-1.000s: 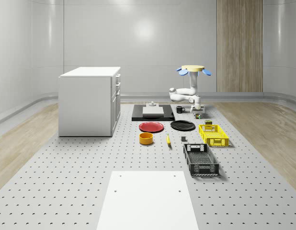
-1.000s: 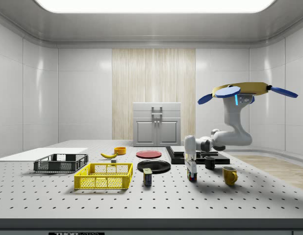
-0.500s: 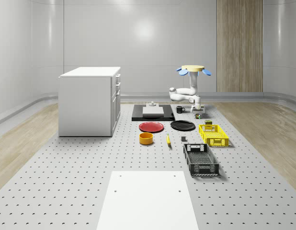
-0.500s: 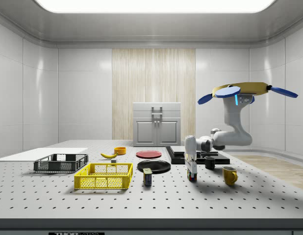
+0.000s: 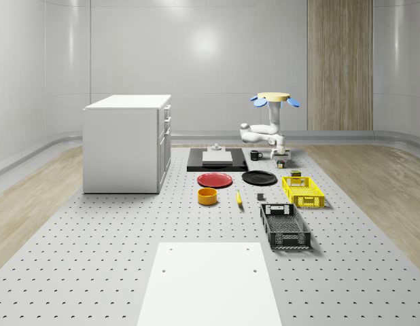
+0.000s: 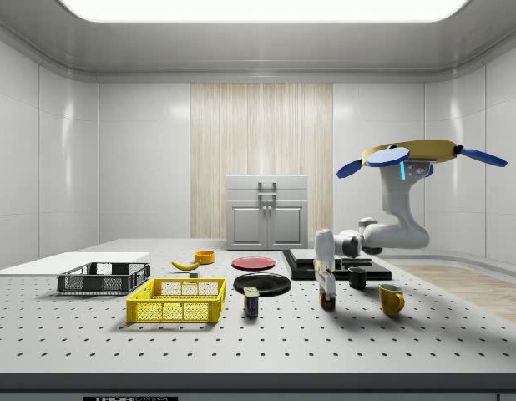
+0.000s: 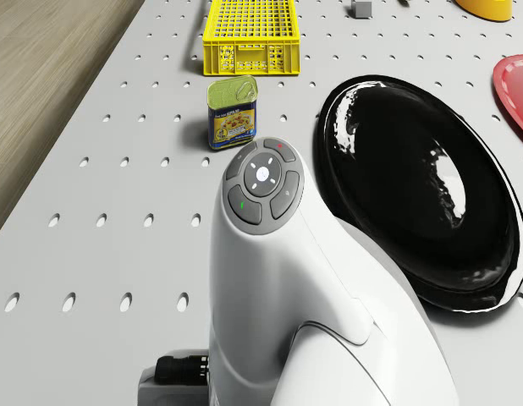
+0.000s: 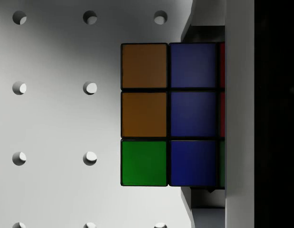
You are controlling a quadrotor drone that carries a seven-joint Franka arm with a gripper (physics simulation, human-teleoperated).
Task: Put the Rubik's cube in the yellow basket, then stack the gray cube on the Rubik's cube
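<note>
Clamped on the Rubik's cube (image 8: 168,114), my jaws hold it a little above the perforated worktop (image 8: 56,123); in the wrist view its orange, blue and green tiles sit right in front of me with the holed surface behind them. My gripper (image 6: 327,288) points straight down at the end of my white arm (image 7: 287,279), and in the side view the cube hangs clear of the surface, between the tin can (image 6: 251,302) and the yellow mug (image 6: 392,299). My drone body (image 6: 411,154) hovers high over the far right part of the worktop as the whole-scene view has it, above the black mug (image 5: 255,155) and just off the right edge of the black mat (image 5: 217,159). Past my wrist in the drone view stands the tin can, beside it the black plate (image 7: 418,182), and beyond the can the yellow basket (image 7: 249,35), which lies along the worktop's right edge in the whole-scene view. The gray cube (image 7: 360,8) sits beyond the black plate, near the basket, well apart from my jaws. Farther toward the worktop's near edge in the whole-scene view lies the black basket (image 5: 285,227). The red plate (image 5: 215,180), orange bowl (image 5: 207,196) and banana (image 5: 238,198) lie toward the middle, with the white cabinet (image 5: 127,142) at the left.
</note>
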